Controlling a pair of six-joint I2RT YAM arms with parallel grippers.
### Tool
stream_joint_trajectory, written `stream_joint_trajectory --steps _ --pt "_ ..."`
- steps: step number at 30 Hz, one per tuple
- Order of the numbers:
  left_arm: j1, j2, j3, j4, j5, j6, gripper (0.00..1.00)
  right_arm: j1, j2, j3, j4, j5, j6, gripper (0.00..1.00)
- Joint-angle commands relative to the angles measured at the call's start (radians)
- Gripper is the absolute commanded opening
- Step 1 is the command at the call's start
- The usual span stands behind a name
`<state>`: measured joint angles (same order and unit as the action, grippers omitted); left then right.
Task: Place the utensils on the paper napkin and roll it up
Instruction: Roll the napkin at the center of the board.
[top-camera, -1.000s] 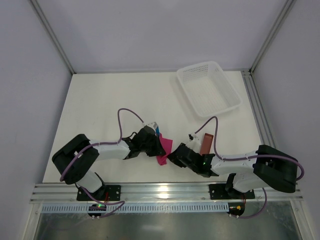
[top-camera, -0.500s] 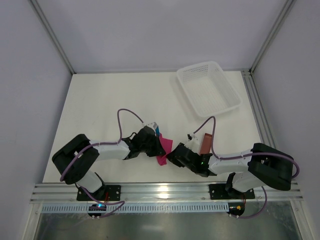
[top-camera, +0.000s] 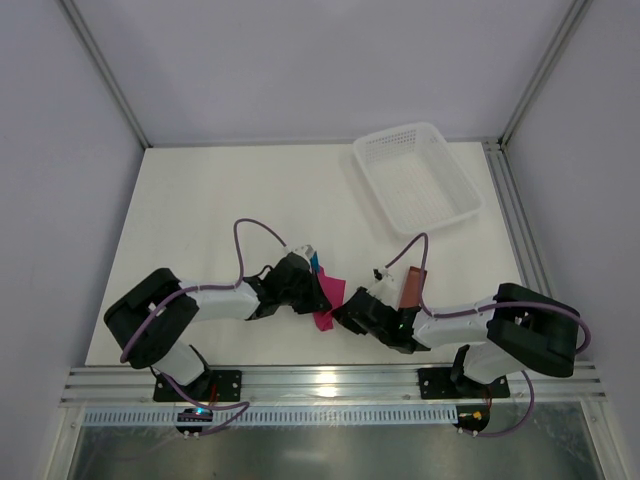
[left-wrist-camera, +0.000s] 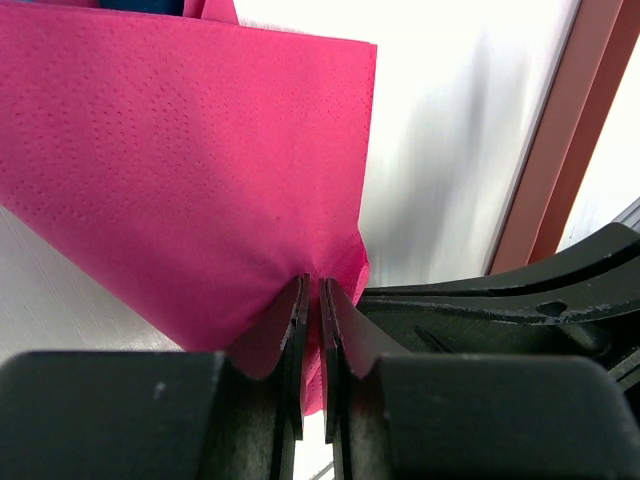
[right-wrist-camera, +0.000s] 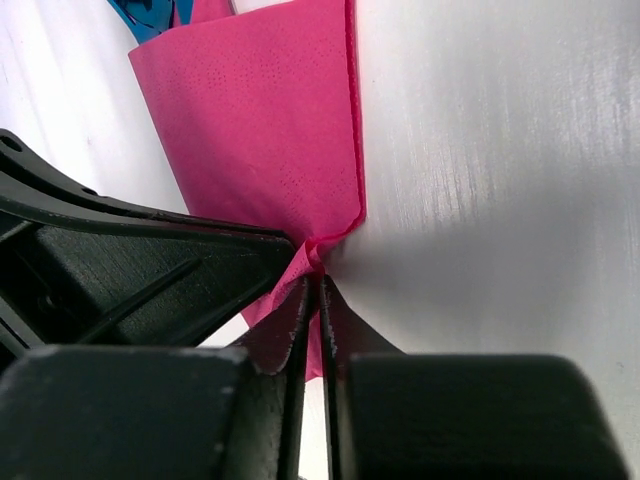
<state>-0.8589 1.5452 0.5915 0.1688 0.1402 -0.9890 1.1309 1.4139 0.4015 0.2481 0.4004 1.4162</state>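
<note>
The magenta paper napkin (top-camera: 329, 294) lies on the table between the two arms, folded over. Blue utensils (top-camera: 316, 263) poke out at its far end, mostly hidden by the fold; in the right wrist view a blue tip (right-wrist-camera: 150, 15) shows at the top left. My left gripper (top-camera: 314, 300) is shut on the napkin's near corner, pinching the napkin (left-wrist-camera: 200, 170) at the left gripper's jaws (left-wrist-camera: 312, 285). My right gripper (top-camera: 340, 311) is shut on the same corner from the other side, with the napkin (right-wrist-camera: 260, 130) bunched at the right gripper's tips (right-wrist-camera: 312, 285).
A reddish-brown oblong sleeve (top-camera: 411, 287) lies just right of the right gripper; the sleeve (left-wrist-camera: 560, 150) also shows in the left wrist view. A white mesh basket (top-camera: 417, 178) stands at the back right. The two grippers nearly touch each other.
The right gripper has closed its jaws on the napkin's corner, and the right arm has edged slightly left. The left gripper and the napkin have stayed put.
</note>
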Motion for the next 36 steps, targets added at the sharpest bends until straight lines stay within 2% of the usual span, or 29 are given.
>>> stream_joint_trajectory --steps 1,2,11,23,27,36 --pt "-0.003 0.009 -0.018 -0.006 0.004 0.003 0.12 0.006 -0.004 0.031 0.022 0.035 0.018 0.07" --pt "-0.003 0.01 -0.016 -0.009 0.002 0.004 0.12 0.006 -0.013 0.031 0.005 0.034 0.018 0.04" --pt "-0.003 0.027 -0.012 -0.028 -0.014 0.015 0.12 0.035 -0.113 0.01 -0.093 0.078 0.004 0.04" --pt "-0.002 0.016 -0.007 -0.04 -0.017 0.015 0.11 0.058 -0.111 -0.006 -0.087 0.083 -0.005 0.04" --pt "-0.002 0.019 -0.002 -0.037 -0.013 0.013 0.11 0.058 -0.124 0.008 -0.084 0.095 0.004 0.18" --pt "-0.003 0.018 -0.009 -0.017 0.002 0.003 0.12 0.058 -0.064 0.022 -0.023 0.087 0.026 0.22"
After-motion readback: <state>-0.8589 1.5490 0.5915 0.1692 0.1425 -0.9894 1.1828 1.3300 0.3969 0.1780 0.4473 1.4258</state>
